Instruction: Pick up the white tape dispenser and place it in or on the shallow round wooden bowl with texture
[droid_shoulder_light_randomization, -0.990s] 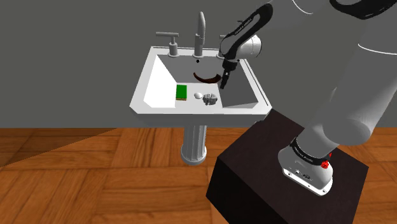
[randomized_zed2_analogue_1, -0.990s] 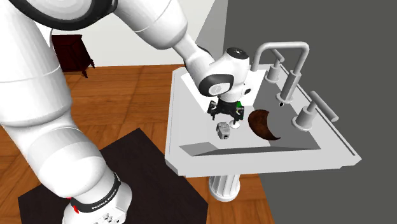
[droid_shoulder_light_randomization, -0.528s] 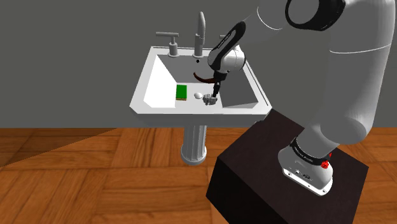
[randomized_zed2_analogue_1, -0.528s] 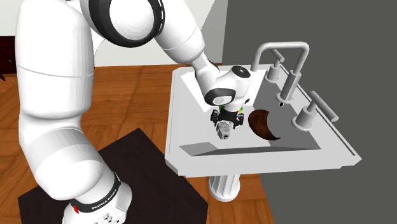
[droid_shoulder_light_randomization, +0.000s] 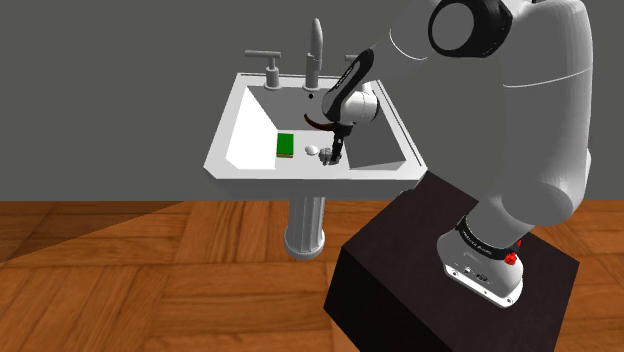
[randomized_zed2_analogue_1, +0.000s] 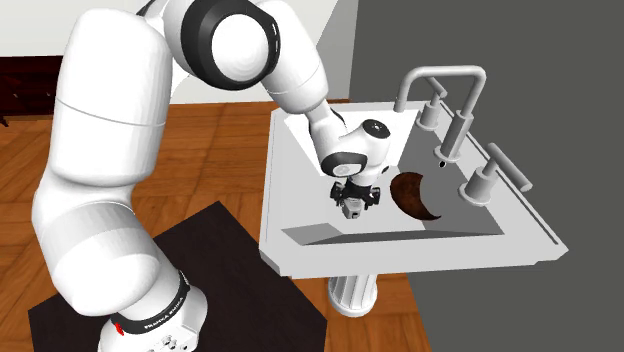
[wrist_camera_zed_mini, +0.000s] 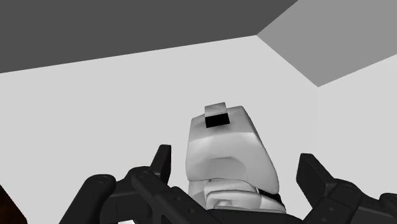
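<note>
The fingers (wrist_camera_zed_mini: 160, 167) stand wide open, one on each side of the dispenser (wrist_camera_zed_mini: 226, 143). In the wrist view a thin gap shows between each finger and the dispenser's side, so they straddle it without touching it, and nothing is held. The dispenser is pale grey-white with a small black square near its far end, and that end points away from the hand.

The dispenser sits on the floor of the white sink (droid_shoulder_light_randomization: 222, 142), under the lowered hand. In the shoulder view a small white lump (droid_shoulder_light_randomization: 311, 149) lies just to its left, and a green sponge (droid_shoulder_light_randomization: 286, 145) lies left of that. All three are lined up along the basin's near side.

The bowl (randomized_zed2_analogue_1: 412, 195) is dark brown and shallow. It rests in the basin nearer the faucet (droid_shoulder_light_randomization: 314, 55), close to the dispenser but apart from it.

The white arm (droid_shoulder_light_randomization: 520, 120) arches over from its dark stand (droid_shoulder_light_randomization: 400, 270), with the wrist bent down into the basin. The sink stands on a pedestal over a wooden floor (droid_shoulder_light_randomization: 120, 280), against a grey wall.
</note>
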